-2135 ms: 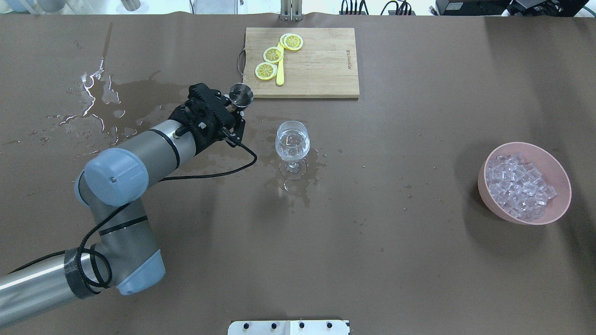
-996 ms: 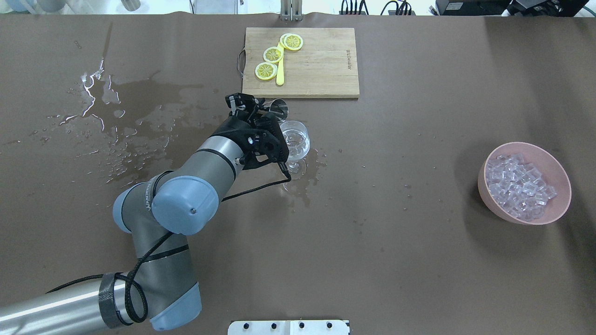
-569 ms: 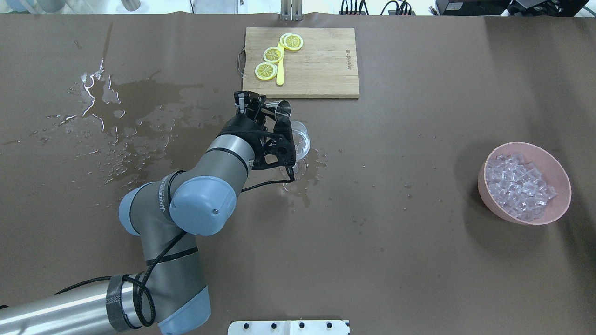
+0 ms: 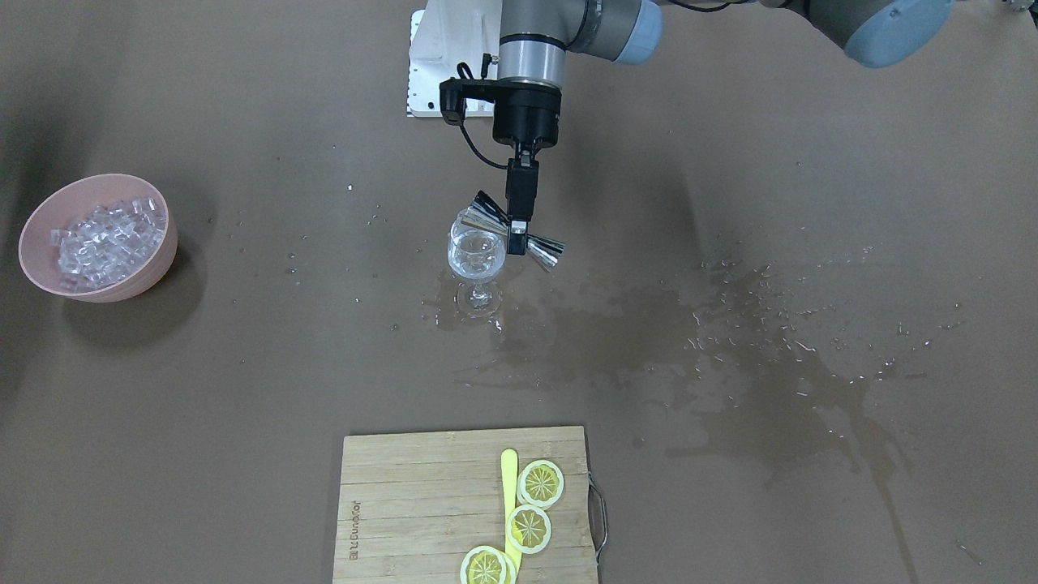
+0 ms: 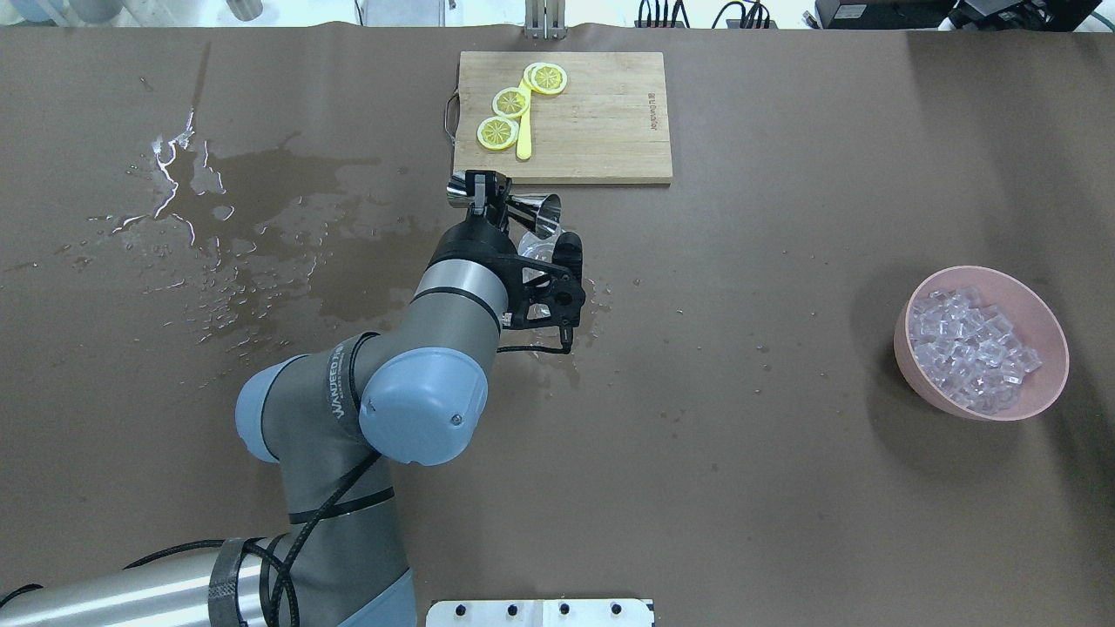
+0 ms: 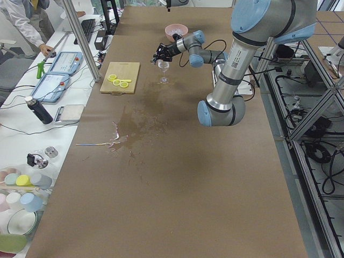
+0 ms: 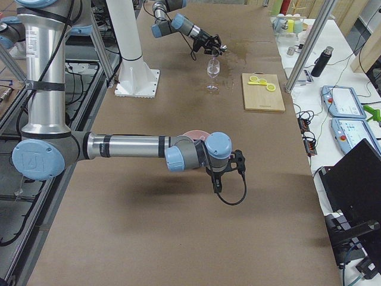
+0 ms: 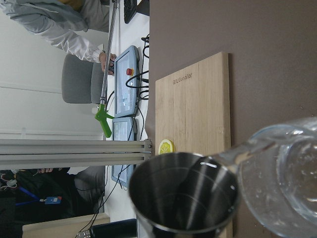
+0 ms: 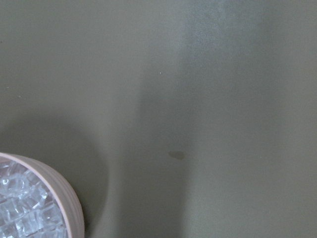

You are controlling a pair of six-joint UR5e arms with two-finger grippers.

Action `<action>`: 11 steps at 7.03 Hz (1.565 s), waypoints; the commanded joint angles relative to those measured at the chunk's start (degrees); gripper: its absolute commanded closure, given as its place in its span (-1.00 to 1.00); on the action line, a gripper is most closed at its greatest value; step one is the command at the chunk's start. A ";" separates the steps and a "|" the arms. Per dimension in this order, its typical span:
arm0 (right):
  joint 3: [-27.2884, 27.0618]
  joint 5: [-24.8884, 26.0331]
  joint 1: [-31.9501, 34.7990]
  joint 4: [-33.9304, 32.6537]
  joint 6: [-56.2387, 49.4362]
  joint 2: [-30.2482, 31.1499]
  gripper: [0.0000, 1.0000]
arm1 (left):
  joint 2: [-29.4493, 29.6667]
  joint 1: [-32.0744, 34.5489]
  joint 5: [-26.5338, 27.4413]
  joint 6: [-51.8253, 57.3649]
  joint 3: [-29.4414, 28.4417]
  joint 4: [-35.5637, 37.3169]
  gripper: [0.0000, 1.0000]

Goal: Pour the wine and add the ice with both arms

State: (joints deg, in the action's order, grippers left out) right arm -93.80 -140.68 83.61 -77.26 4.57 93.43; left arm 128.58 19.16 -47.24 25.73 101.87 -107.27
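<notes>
- Where the brown tabletop (image 5: pixel 697 488) lies nearest the robot, the silver-grey tubular left arm (image 5: pixel 457 300) with light-blue joint caps comes in from the near left and reaches to the middle.
- At the right end, the matching right arm (image 7: pixel 131 146) stretches level above the tabletop, and the black right claw (image 7: pixel 237 162) hangs near a pink round bowl (image 5: pixel 1052 340). I cannot tell whether its fingers are spread or closed.
- That bowl sits on the right, heaped with small clear ice cubes (image 5: pixel 971 348).
- In the middle, a clear stemmed wine glass (image 4: pixel 474 255) stands upright on a wet patch, with colourless wine (image 4: pixel 472 264) in its bowl.
- The black left claw (image 4: pixel 517 232) pinches a shiny steel double-ended jigger (image 4: pixel 545 250) at its waist. The jigger is tipped on its side, one mouth at the glass's rim.
- Dark wet patches (image 5: pixel 287 183) spread to the far left.
- Farthest, a bamboo cutting board (image 5: pixel 601 122) carries three yellow lemon slices (image 5: pixel 510 102) and a yellow stick (image 5: pixel 523 139).
</notes>
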 commanded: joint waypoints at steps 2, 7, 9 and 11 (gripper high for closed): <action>-0.06 -0.29 -0.02 0.00 0.00 0.00 -1.00 | -0.26 0.00 0.22 4.40 0.08 0.22 1.00; -0.42 -0.29 -0.02 0.09 0.00 -0.26 -1.00 | 0.27 -0.09 1.98 10.10 0.26 5.76 1.00; -0.42 -0.29 -0.02 0.09 0.00 -0.35 -1.00 | 0.36 0.00 2.59 10.13 0.61 5.06 1.00; -0.07 -0.29 -0.02 0.09 0.00 -0.35 -1.00 | -3.91 0.44 2.42 -15.63 -0.08 -7.52 1.00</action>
State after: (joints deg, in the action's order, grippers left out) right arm -94.10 -140.97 83.58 -77.17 4.57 93.08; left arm 127.92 19.41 -44.75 26.11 102.45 -106.87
